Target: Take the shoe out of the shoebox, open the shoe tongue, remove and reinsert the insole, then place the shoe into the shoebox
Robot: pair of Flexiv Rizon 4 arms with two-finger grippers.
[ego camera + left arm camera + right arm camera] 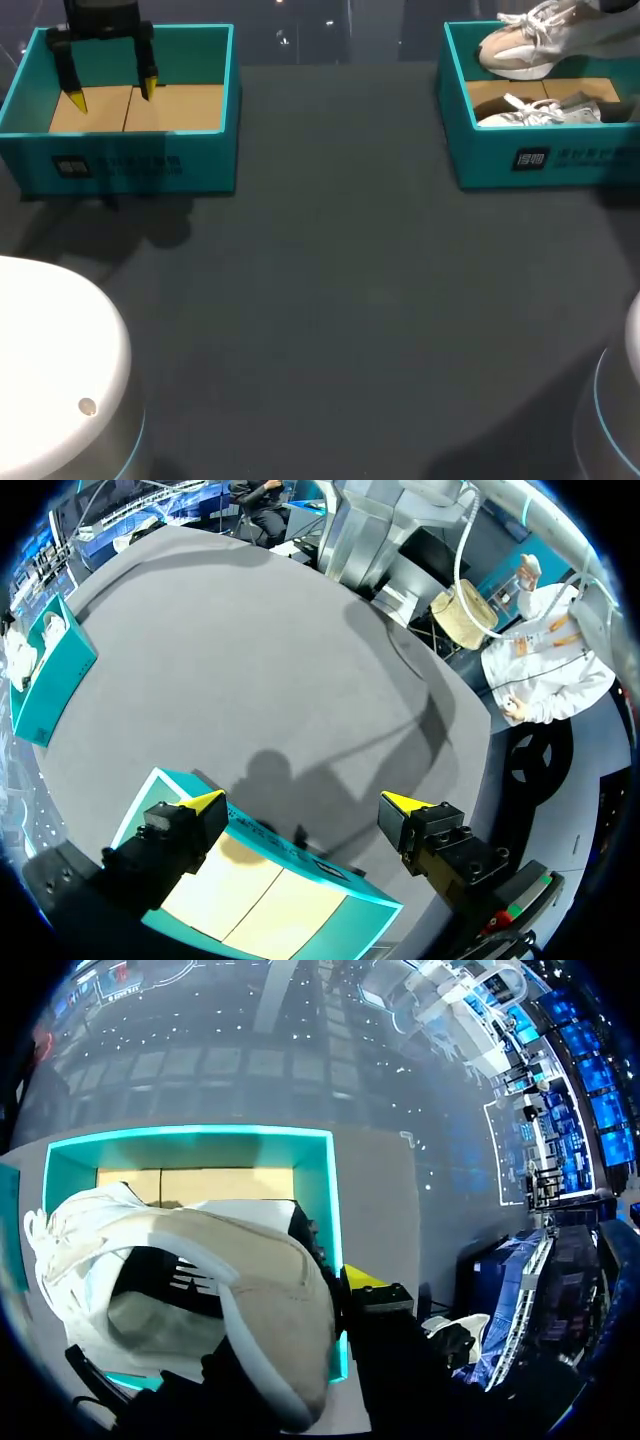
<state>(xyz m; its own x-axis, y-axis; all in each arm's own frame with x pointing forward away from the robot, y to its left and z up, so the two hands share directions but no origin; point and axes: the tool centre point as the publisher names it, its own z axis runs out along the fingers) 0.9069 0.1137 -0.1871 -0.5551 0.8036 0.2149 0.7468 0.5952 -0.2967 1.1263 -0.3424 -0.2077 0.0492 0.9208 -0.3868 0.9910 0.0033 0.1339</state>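
While shoe hangs above shoebox, tabletop dark grey.

A white-and-beige laced shoe hangs tilted over the far edge of the right teal shoebox. A second white shoe lies inside on its cardboard floor. The left teal shoebox stands well apart.

Print shows on only 2 things, and none of it can be read. The left shoebox carries a dark square mark and a line of dark characters on its front wall. The right shoebox carries a dark square mark beside a pale line of characters.
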